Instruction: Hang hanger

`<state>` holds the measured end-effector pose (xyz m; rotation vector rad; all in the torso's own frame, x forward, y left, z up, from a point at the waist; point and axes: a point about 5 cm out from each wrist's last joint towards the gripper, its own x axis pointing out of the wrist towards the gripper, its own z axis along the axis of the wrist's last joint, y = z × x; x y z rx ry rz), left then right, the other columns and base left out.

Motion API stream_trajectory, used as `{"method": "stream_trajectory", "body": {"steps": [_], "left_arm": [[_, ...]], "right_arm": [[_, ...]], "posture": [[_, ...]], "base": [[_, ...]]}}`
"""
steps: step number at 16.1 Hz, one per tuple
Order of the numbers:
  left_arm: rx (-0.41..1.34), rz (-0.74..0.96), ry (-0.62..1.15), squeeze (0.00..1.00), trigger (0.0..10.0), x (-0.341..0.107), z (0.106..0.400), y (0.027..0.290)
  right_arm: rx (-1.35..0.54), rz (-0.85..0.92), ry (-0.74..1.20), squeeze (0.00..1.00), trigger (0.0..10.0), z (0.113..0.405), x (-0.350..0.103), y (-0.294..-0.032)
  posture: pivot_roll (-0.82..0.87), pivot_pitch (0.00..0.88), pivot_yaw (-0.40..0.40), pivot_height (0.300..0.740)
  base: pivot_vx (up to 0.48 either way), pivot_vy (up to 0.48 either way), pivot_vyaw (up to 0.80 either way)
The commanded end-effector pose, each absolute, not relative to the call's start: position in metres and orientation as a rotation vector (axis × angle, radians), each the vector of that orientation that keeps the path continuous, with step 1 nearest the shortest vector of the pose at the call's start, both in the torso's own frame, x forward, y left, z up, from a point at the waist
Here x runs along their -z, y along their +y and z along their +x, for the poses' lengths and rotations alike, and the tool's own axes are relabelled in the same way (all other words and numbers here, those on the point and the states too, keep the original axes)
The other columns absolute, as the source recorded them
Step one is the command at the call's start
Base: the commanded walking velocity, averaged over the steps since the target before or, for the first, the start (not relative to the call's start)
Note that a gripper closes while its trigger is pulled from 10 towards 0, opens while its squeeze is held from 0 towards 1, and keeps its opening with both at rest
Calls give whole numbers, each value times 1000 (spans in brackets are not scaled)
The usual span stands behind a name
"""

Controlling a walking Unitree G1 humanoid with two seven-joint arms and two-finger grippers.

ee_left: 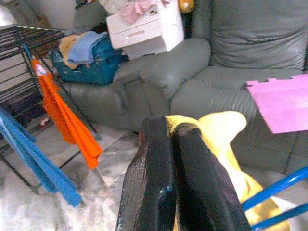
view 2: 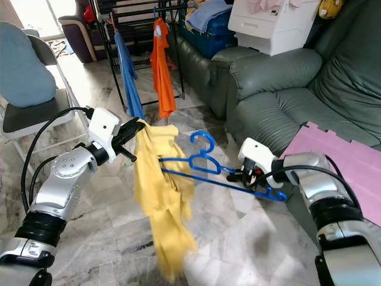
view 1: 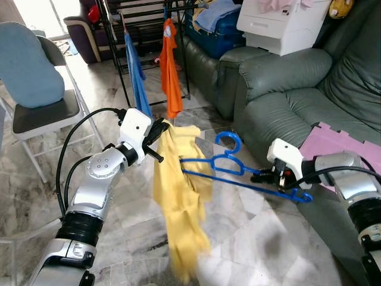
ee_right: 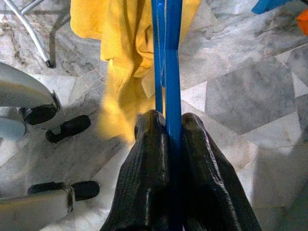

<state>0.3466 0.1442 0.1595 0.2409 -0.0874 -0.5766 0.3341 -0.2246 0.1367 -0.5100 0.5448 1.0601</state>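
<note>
Hanger and shirt, held mid-air over the floor.
Your right gripper clamps the blue hanger; your left gripper pinches the yellow shirt draped on it.

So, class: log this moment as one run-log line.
left gripper: shut on yellow cloth garment | right gripper: shut on blue plastic hanger | hanger partly inside garment

A lived-in home living room is shown. A grey-green leather sofa is set along one side, with a blue bag of laundry and a white box piled on it. A black clothes drying rack carrying an orange shirt and a blue garment is placed on the marble-tiled floor, near a padded chair.
</note>
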Motion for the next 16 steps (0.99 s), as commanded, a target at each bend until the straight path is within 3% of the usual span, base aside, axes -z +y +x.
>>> {"method": "stream_trajectory", "body": {"steps": [1,6,8,16], "left_arm": [[535,268,-138,0,10000,-172,352,151],[623,188,-179,0,10000,-181,347,139],[742,132,-224,0,10000,-194,336,119],[936,41,-278,0,10000,-204,307,84]], "right_arm": [[-1066,-513,512,0,10000,338,-147,-224],[-930,-570,448,0,10000,350,-149,-225],[-801,-518,413,0,10000,360,-143,-219],[-824,-249,387,0,10000,363,-120,-175]], "posture": [[-70,0,44,740],[-72,0,45,740],[-65,0,43,740],[-56,0,34,740]], "base": [[0,0,0],[0,0,0],[0,0,0],[0,0,0]]}}
